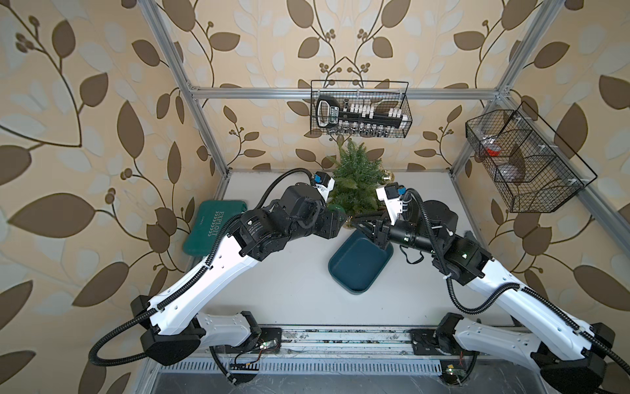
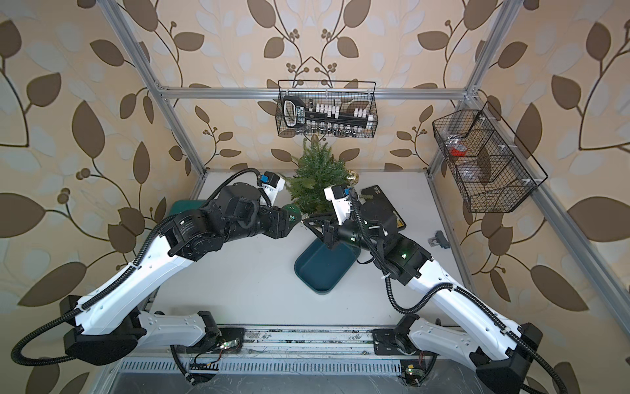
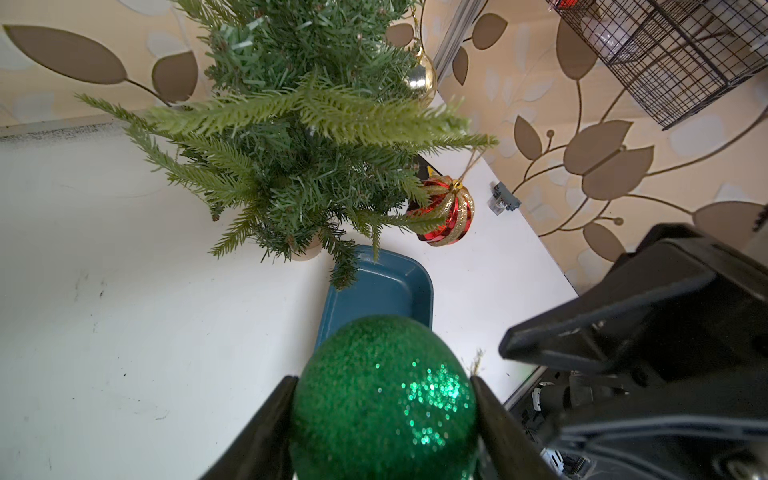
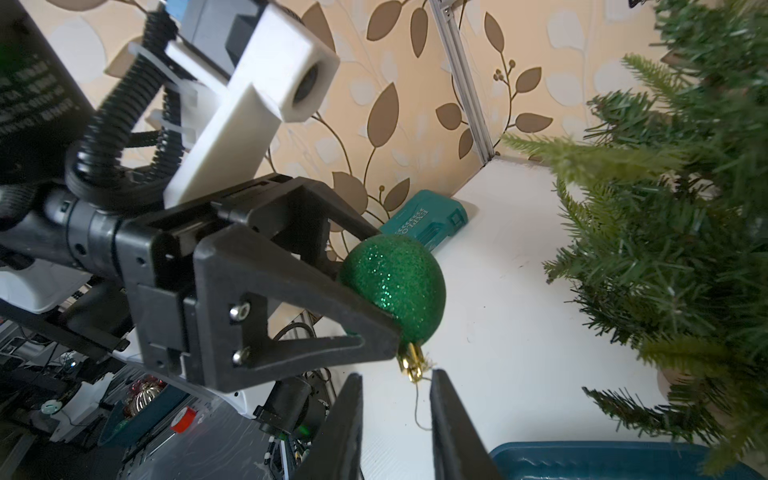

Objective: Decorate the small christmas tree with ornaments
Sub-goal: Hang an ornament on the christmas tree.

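At the table's back edge, tree hung with gold ball and red ball, two of three done; just before it, green ball clenched in left gripper; right gripper parted astride its loop, not yet pinching; last hanging left.

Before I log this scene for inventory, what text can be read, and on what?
"EXPLOIT": on the green case.
Label on the tool set: too blurred to read.
Sticker on the left arm's motor: too small to read.
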